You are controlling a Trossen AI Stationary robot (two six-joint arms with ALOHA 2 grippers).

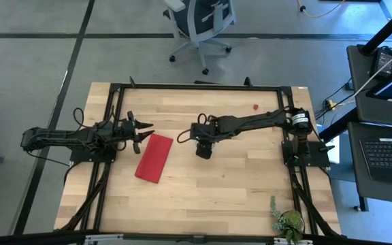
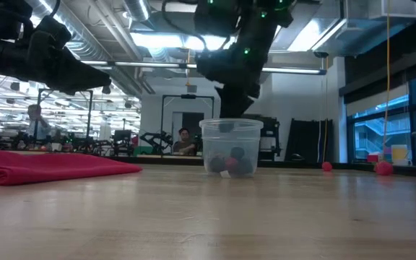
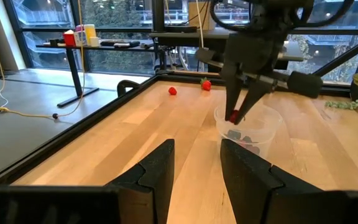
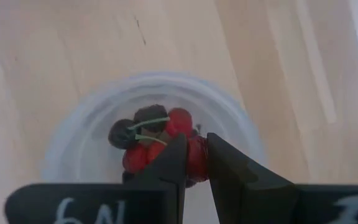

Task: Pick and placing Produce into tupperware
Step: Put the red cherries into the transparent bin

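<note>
While the left hand (image 1: 144, 133) just hangs with fingers spread near the pink cloth (image 1: 154, 158), the right hand (image 4: 194, 165) sits over the plastic cup (image 2: 230, 146) mid-counter (image 1: 209, 194), pinching a red berry (image 4: 197, 157) above the cherries (image 4: 148, 126) piled inside. Two berries (image 3: 189, 88) lie toward the far edge.

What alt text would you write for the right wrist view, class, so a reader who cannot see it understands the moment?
Looking straight down, the right gripper pinches a red berry directly above a round clear tupperware cup on a pale wooden table. The cup already holds a cluster of dark cherries with thin stems and brighter red berries.
</note>
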